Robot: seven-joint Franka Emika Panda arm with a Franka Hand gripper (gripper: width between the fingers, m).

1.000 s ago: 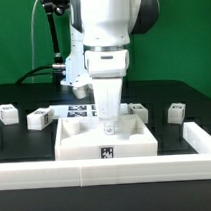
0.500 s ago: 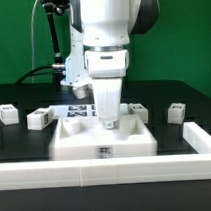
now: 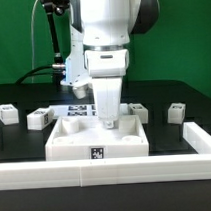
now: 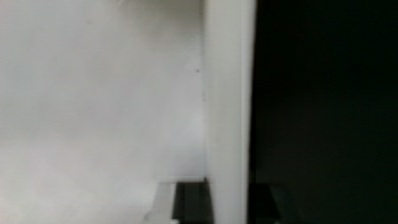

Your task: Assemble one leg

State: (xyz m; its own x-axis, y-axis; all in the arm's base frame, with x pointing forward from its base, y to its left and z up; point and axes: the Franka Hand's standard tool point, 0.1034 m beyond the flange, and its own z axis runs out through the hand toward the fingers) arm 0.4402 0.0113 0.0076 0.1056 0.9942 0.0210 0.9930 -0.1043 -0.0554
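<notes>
- The claw (image 3: 109, 121) hangs straight down from the arm. Its tips are low, one on each side of the raised rim of the panel (image 3: 66, 148), a big flat white part.
- The fingers look narrow and close together in the exterior view, but their ends are hidden against the white. The claw is nearly shut and has hold of the panel.
- No leg is in the claw; all of them sit loose on the black table (image 3: 20, 138).
- The right-hand leg (image 3: 175, 112) stands at 3 o'clock from the claw, well apart from it and outside the panel's rim.
- The left-hand leg (image 3: 37, 119) stands at 9 o'clock, and the far-left leg (image 3: 6, 113) lies further out along the same line.
- A small white block (image 3: 140, 111) sits at about 2 o'clock, just beside the panel's far corner. It may be another leg, but it is partly hidden.
- The panel lies between the claw and every leg, and its rim stands between the tips.
- A square tag (image 3: 97, 152) shows on the panel's front wall, at 6 o'clock from the claw.
- The marker board (image 3: 82, 110) lies flat at 11 o'clock, behind the panel.
- A white rail (image 3: 57, 174) runs along the front of the table.
- The wrist view shows a blurred white surface (image 4: 98, 100) meeting black at a straight edge, and the dark fingertips on both sides of the rim.
</notes>
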